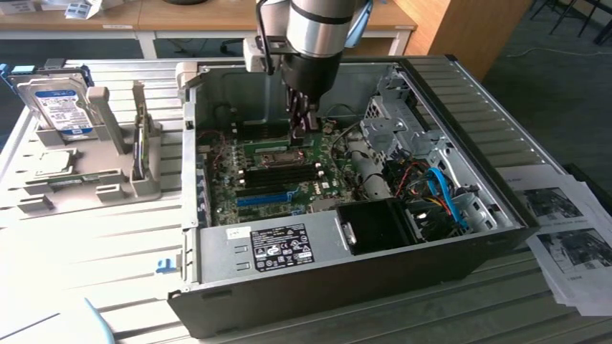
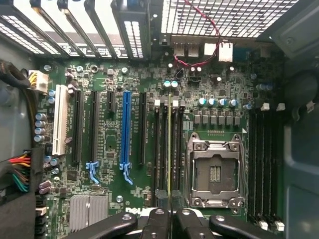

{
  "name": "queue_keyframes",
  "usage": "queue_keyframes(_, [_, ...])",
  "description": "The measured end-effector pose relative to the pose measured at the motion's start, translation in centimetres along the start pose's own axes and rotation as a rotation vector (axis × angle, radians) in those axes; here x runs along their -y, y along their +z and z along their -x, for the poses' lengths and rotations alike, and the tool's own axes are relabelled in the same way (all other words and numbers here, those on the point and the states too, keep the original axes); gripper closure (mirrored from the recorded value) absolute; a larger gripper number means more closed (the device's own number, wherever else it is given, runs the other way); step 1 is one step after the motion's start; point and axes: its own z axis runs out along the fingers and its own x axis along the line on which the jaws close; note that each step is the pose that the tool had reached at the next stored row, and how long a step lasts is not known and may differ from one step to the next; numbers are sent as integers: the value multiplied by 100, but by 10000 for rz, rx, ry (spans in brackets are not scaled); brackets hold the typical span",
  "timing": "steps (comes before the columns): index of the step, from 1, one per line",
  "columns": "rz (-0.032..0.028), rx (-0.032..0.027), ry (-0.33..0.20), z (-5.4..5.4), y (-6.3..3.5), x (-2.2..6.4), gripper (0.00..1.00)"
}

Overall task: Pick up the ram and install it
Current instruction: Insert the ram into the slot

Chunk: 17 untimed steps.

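Table (image 1: 115, 236), exterior view's left end: a grey holder (image 1: 125, 193). A hard drive (image 1: 59, 107) stands upright at its far end. A second green stick (image 1: 88, 179) lies flat near its front edge. Bare slats run on from the holder toward the table's near edge.

Centre: the case (image 1: 316, 287) lies on its side, open face up. The arm (image 1: 320, 32) hangs straight down through the opening, well off the left wall and the near wall. The gripper (image 1: 302, 136) is low over the board (image 2: 107, 144). Its fingers (image 2: 155, 224) are pressed together, pinching the ram (image 2: 169, 149) by its flat faces.

Ram: held on edge, thin upper edge toward the wrist camera. Its long axis is in line with the black slots (image 2: 160, 144), and it reaches away from the fingers along them. It sits over the middle of that bank, between the blue slot (image 2: 125, 129) and the socket (image 2: 214, 172). I can't tell whether it touches a slot or rides just above. Its neighbours are low, slot rails on one side and the flat socket frame on the other.

Right side of the case: the drive cage (image 1: 402, 118) and a tangle of cables (image 1: 445, 193) crowd that wall, apart from the gripper. A black box (image 1: 378, 226) sits against the near wall.

Table's right edge, beyond the case: loose papers (image 1: 564, 236).
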Motion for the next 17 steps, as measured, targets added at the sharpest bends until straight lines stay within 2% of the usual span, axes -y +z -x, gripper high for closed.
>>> queue_keyframes(7, [0, -1, 1, -2, 90, 4, 89])
queue_keyframes(17, [0, -2, 1, -2, 89, 29, 89])
